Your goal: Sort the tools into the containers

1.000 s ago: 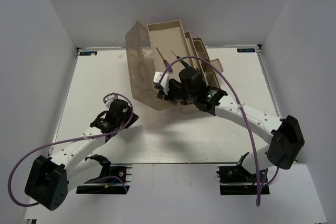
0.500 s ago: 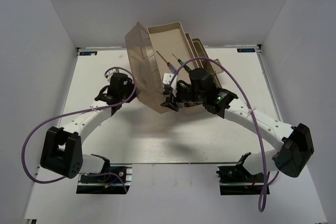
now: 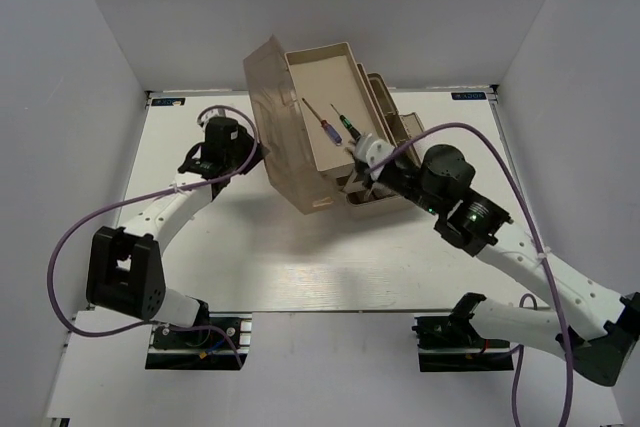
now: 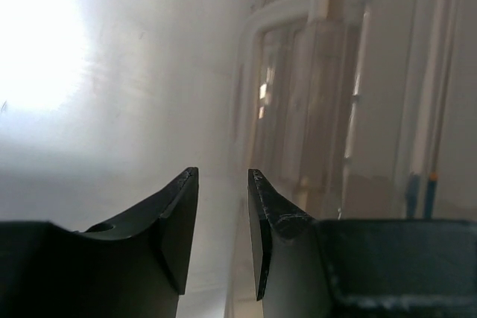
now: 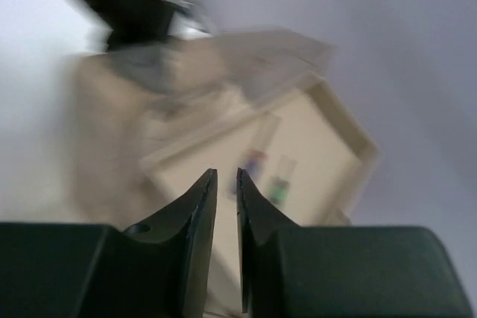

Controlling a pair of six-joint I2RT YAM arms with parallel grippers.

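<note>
Two precision screwdrivers [image 3: 326, 130] side by side in the uppermost beige tray [image 3: 320, 67] of the opened cantilever toolbox [image 3: 375, 195], toward the back of the table [image 3: 300, 267] — handles at the near end, thin shafts pointing away. Translucent brown lid [image 3: 270, 122] swung up on the left of the trays, white handle [image 4: 250, 57] on its outer face. Right gripper [image 5: 226, 184] near the tray's near right corner, fingers narrowly apart, nothing between. Left gripper [image 4: 223, 184] close to the lid's outer face — likewise slightly parted and empty.
</note>
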